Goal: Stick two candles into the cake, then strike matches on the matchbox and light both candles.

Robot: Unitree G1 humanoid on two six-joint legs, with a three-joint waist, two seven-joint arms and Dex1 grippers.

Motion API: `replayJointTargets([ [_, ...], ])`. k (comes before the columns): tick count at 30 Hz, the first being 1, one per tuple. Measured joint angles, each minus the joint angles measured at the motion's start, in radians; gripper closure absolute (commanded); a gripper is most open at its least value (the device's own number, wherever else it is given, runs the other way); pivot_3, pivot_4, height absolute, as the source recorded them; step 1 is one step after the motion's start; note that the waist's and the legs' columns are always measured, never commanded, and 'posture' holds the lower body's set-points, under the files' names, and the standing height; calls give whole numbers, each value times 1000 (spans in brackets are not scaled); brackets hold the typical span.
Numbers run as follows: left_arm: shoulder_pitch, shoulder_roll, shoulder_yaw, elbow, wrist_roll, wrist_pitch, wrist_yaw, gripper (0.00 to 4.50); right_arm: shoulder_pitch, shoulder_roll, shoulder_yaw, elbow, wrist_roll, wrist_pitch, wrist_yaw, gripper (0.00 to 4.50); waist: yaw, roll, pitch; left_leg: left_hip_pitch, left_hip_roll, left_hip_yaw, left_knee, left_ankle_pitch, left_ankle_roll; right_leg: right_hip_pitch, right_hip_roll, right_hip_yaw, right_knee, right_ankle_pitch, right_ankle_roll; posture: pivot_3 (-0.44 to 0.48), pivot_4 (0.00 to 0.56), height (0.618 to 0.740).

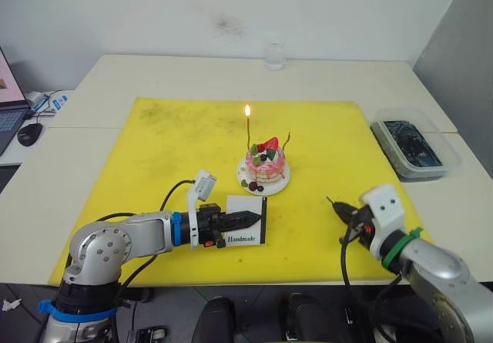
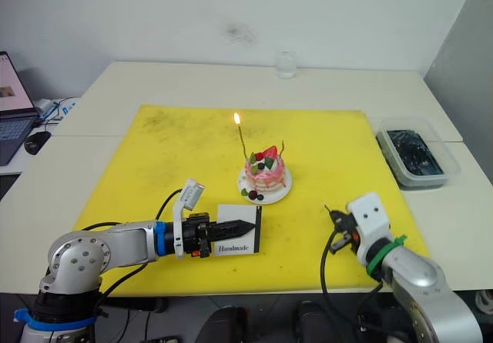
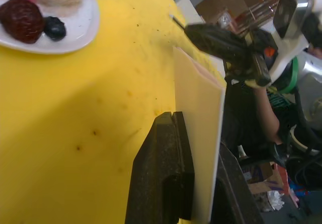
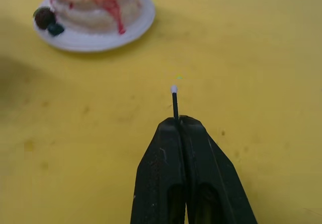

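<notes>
Between the black fingers of the left gripper (image 1: 245, 220) the matchbox (image 1: 248, 221) is pinched, a flat white rectangular card box held up above the yellow mat (image 1: 154, 166), with "Handmade" printed in black along its lower edge. The right gripper (image 4: 177, 121) is pressed together on a match (image 4: 174, 102), a thin dark straight stick with a small pale head that juts from the rough-textured fingertips over the mat. Just beyond the matchbox, near the mat's middle, the cake (image 1: 266, 166) is seen, small, round and pink, with red drips, a strawberry and dark berries, set on a small white plate (image 1: 281, 185). Two wire-thin candles are stuck upright in it: the taller candle (image 1: 248, 136) carries a flame, while the curved candle (image 1: 286, 141) is unlit. At the right, off the mat, a clear plastic tray (image 1: 416, 149) is set on the pale table (image 1: 108, 81).
</notes>
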Motion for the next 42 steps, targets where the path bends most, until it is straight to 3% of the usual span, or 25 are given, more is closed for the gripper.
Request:
replayJointTargets([
  [4, -19, 0, -9, 6, 0, 8, -8, 4500, 67, 13, 47, 48, -28, -127, -2, 4468, 1, 0, 0, 0, 0, 0, 0, 0, 0, 0, 0, 0, 0, -1, -1, 0, 150, 740],
  [5, -22, 0, -9, 6, 0, 10, -9, 4500, 79, 14, 54, 67, -38, -157, -2, 4291, 1, 0, 0, 0, -1, 0, 0, 0, 0, 0, 0, 0, -1, -1, -1, 0, 150, 740],
  [9, -23, 0, -10, 6, 0, 14, -10, 4500, 84, 20, 66, 132, -51, -242, 0, 3195, 1, 0, 0, 0, 0, 0, 0, 0, 0, 0, 0, 0, -1, 0, -1, 0, 150, 740],
  [13, -22, 1, -10, 5, 0, 14, -10, 4500, 76, 12, 73, 174, -77, -315, 14, 1725, 1, 0, 0, 0, 0, 0, 0, 0, 0, 0, 0, -1, -1, -1, -1, 0, 150, 740],
  [39, -3, 1, -10, 1, -10, 16, -8, 4500, 71, 22, 113, 282, -138, -486, 37, 1725, 4, 0, 0, 0, 0, 0, 0, 0, 0, 0, 0, -1, -1, -1, -1, 0, 150, 740],
  [42, -3, 1, -10, 1, -12, 16, -8, 4500, 74, 24, 114, 282, -138, -491, 38, 2281, 4, 0, 0, 0, 0, 0, 0, 0, 0, 0, 0, -1, -1, -1, -1, 0, 150, 740],
])
